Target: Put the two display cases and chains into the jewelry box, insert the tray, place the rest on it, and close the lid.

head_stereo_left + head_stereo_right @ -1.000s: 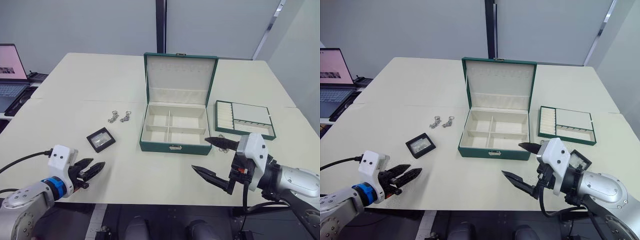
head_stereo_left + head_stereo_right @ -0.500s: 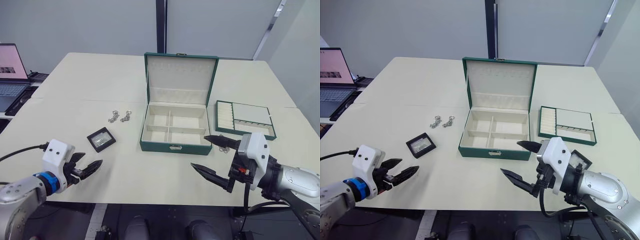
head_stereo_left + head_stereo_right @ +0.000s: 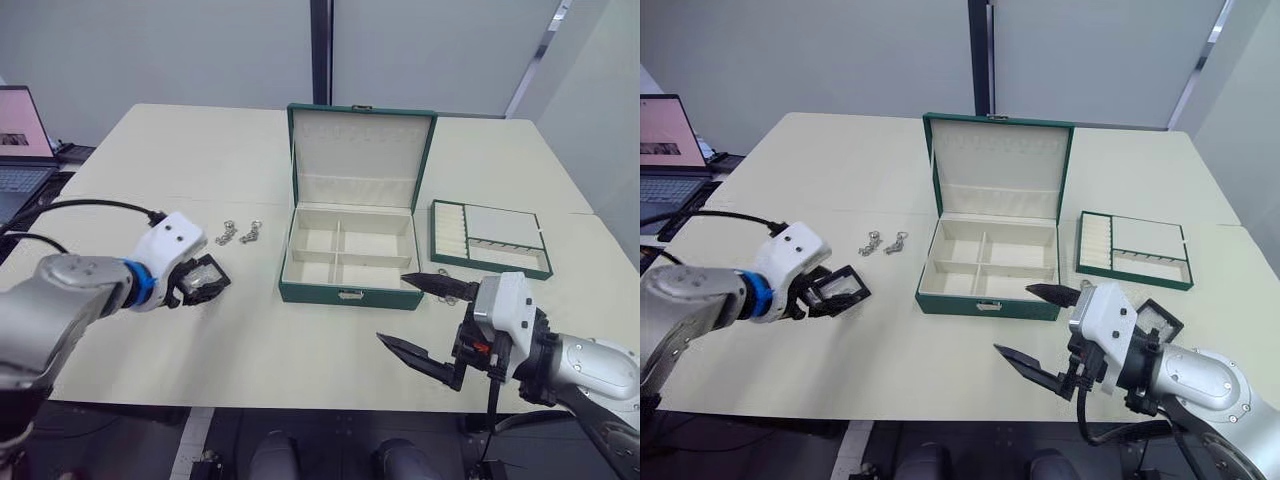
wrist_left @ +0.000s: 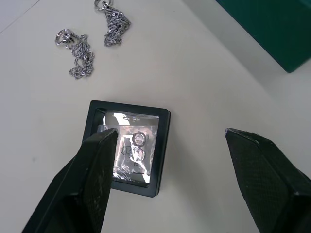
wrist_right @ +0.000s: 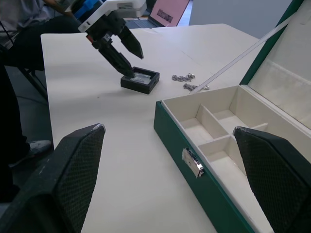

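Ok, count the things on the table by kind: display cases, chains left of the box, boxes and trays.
Display cases: 2
Chains left of the box: 2
Jewelry box: 1
Tray: 1
Total: 6

We've got a big cream surface (image 3: 250,340) here, plain grey walls (image 3: 160,50) behind it, and a laptop (image 3: 22,135) glowing pink off at the left edge.
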Controlling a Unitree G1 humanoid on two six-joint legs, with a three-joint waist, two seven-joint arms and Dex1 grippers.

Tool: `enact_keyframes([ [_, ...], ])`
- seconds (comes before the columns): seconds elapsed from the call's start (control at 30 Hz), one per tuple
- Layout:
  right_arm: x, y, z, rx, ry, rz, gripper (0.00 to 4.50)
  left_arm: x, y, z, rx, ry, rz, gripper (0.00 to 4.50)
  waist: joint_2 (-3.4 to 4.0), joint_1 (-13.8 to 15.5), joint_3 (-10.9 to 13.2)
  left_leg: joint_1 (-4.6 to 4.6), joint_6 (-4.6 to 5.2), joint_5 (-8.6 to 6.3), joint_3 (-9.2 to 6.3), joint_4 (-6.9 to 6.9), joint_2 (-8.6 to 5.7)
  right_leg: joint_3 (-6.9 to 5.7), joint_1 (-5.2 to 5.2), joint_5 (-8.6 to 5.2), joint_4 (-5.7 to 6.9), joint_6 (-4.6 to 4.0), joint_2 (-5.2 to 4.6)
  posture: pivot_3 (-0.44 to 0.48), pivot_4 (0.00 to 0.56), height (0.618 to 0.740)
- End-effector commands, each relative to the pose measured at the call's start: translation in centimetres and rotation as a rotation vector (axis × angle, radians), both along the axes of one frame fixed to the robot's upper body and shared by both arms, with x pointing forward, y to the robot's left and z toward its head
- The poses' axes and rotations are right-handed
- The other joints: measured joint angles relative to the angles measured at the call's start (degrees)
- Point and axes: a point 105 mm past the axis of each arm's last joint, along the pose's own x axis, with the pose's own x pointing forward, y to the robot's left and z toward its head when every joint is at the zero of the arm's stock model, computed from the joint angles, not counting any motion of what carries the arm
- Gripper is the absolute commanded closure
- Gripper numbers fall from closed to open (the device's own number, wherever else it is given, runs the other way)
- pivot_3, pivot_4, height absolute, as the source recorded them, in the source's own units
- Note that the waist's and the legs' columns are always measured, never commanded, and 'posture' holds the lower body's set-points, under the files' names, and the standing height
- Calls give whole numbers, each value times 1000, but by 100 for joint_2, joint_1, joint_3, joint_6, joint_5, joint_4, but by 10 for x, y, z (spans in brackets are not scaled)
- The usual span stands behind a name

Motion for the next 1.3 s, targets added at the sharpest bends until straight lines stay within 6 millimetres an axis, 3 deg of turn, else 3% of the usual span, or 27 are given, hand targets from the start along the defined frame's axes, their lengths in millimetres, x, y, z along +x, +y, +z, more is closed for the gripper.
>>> enact_keyframes([
  [0.03,-5,3,6,2,-43,19,0,1,0,-1,8,87,90,858,0,-2,0,-1,0,0,-1,0,0,1,1,0,0,0,1,0,150,740],
  [0.3,-6,1,3,1,-39,0,0,2,5,-8,112,182,144,858,-1,-1,1,-4,-21,12,-29,3,-1,17,0,0,4,0,19,0,150,740],
  [0.67,-6,-2,2,3,-42,-34,0,4,13,-27,185,56,18,858,-1,17,1,-3,-23,13,-27,5,0,18,1,0,6,0,17,0,150,740],
  [1.0,-4,-4,1,-1,-39,-39,0,8,2,-20,159,-35,-61,858,-1,49,1,-2,-21,12,-26,6,0,18,2,0,7,0,17,0,150,740],
  [1.3,-8,-4,2,22,-29,-38,0,4,3,-30,157,-24,-82,858,-1,53,1,-2,-21,12,-26,6,0,19,1,0,9,0,17,0,150,740],
])
